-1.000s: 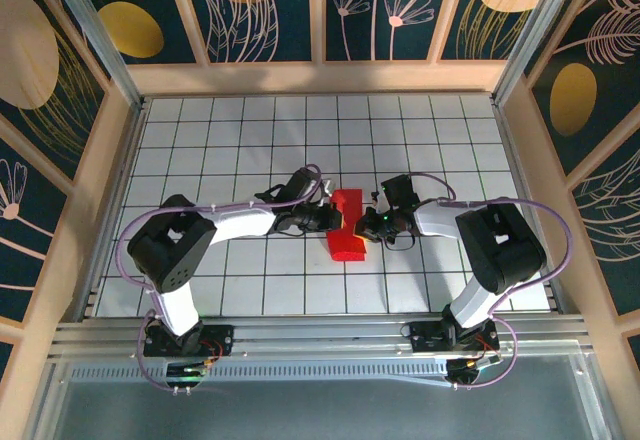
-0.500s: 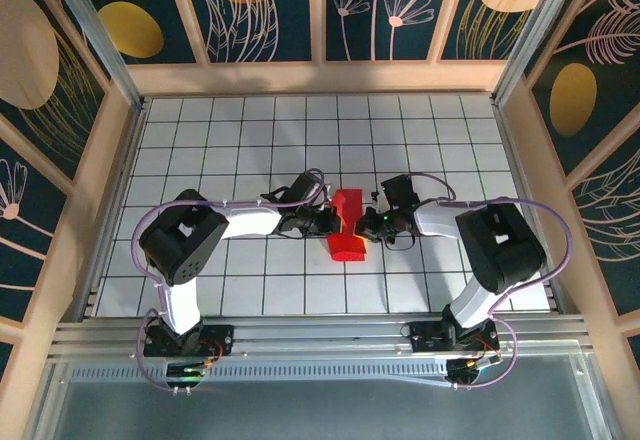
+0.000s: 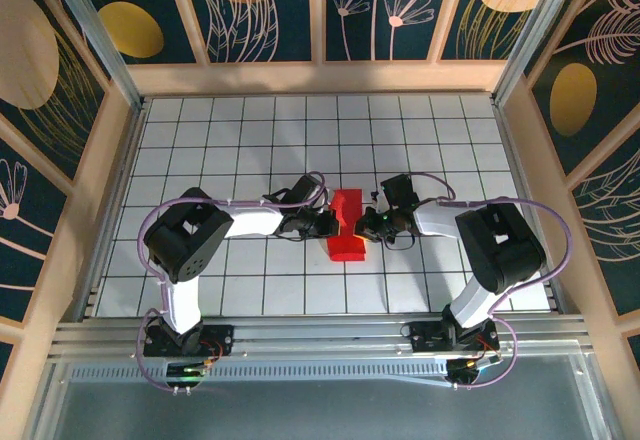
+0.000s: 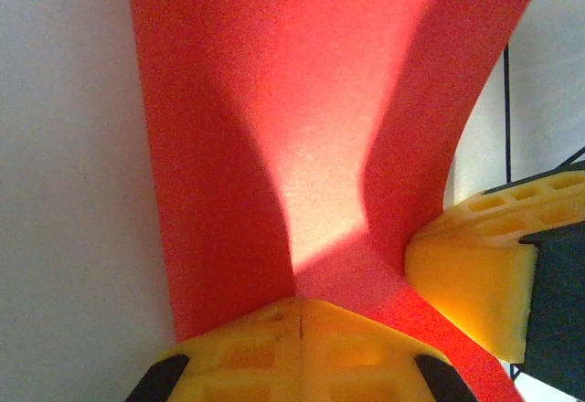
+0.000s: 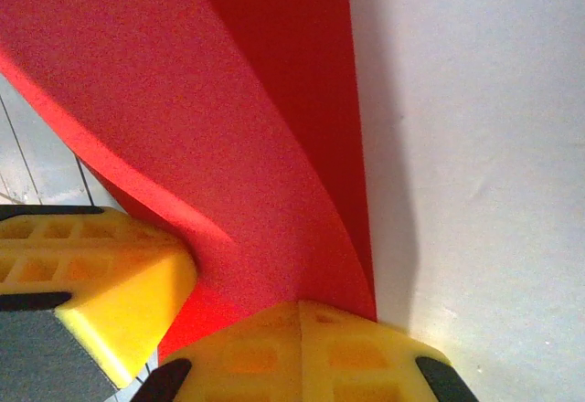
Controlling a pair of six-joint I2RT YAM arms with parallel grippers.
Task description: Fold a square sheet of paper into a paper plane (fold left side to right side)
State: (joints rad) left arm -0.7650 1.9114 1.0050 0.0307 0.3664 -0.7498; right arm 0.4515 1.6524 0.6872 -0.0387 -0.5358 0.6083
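The square sheet of paper (image 3: pixel 347 246) is bright red and partly folded, and it lies mid-table with a narrower upper part. My left gripper (image 3: pixel 332 223) is shut, its tips resting on the paper's left side. In the left wrist view the joined yellow tips of the left gripper (image 4: pixel 300 307) sit on top of the red paper (image 4: pixel 311 100). My right gripper (image 3: pixel 366 224) is shut on the opposite side. Its tips (image 5: pixel 300 309) rest on the paper (image 5: pixel 228 100) by the right edge, where a flap curves upward. Both grippers nearly meet over the paper.
The white grid table (image 3: pixel 250 140) is walled in by wooden panels, with a metal rail along its near edge. The right gripper's yellow finger (image 4: pixel 471 279) sits close beside my left one. The left gripper's finger (image 5: pixel 101 283) crowds the right wrist view.
The left arm's elbow has swung slightly right and its gripper has come down a little onto the paper. The right arm and the paper have stayed put.
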